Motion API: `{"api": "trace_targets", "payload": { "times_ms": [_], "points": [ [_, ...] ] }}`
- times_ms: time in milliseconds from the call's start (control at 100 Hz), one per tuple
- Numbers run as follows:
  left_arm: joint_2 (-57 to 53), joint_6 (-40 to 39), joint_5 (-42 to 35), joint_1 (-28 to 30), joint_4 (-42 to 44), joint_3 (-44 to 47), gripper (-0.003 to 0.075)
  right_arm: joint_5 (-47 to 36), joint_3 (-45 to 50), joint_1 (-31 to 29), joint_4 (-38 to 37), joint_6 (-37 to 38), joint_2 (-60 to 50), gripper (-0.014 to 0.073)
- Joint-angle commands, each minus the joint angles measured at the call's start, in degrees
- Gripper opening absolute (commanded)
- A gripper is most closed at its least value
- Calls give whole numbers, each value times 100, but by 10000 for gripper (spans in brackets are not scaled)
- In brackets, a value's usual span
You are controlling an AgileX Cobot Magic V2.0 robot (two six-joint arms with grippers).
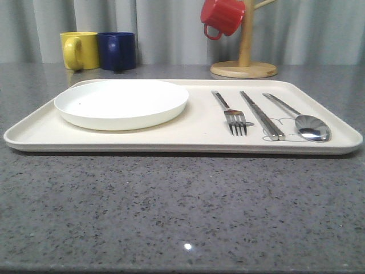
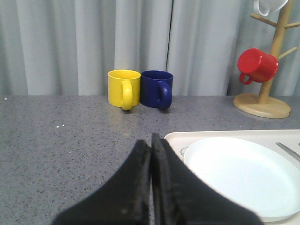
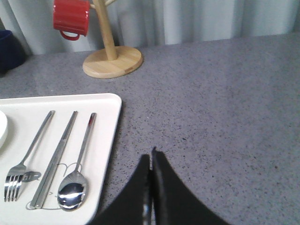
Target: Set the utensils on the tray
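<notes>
The fork point(image 1: 232, 114), chopsticks point(image 1: 262, 116) and spoon point(image 1: 301, 119) lie side by side on the tray's point(image 1: 171, 140) right half, beside a white plate point(image 1: 121, 103); both the left pincer point(image 2: 151, 145) and right pincer point(image 3: 151, 161) are closed, empty, above the grey table point(image 1: 171, 205)

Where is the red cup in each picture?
Front view: red cup hangs at the top, right of middle, on the wooden mug tree.
Left wrist view: red cup hangs at the right edge, on the tree.
Right wrist view: red cup hangs top left.
Shared landmark: the wooden mug tree.
</notes>
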Motion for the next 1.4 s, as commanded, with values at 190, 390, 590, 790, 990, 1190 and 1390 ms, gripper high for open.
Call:
{"api": "trace_targets", "payload": {
  "times_ms": [190, 390, 590, 790, 990, 1190, 1390],
  "points": [
    [21, -55, -380, -24, -37, -152, -18, -1837, 789, -273, 699, -930, -600, -68],
    [21, -55, -380, -24, -37, -152, -18, -2453, 1680, -274, 699, -930, -1341, -68],
    [21, -55, -380, -24, -37, -152, -18, -2503, 2262, -274, 699, -930, -2045, -68],
    [21, -55, -380, -24, -37, -152, -18, -2588, 2557, -279, 695, -930, -2429, -68],
    [31, -55, -380, -24, -37, -152, -18, -2781, 2764, -279, 701, -930, -2442, -68],
    [31, -55, -380, -24, -37, -152, -18, -2765, 2764, -279, 695, -930, -2442, -68],
    [31, -55, -380, -24, -37, -152, -18, -2760, 2764, -279, 695, -930, -2442, -68]
  ]
}}
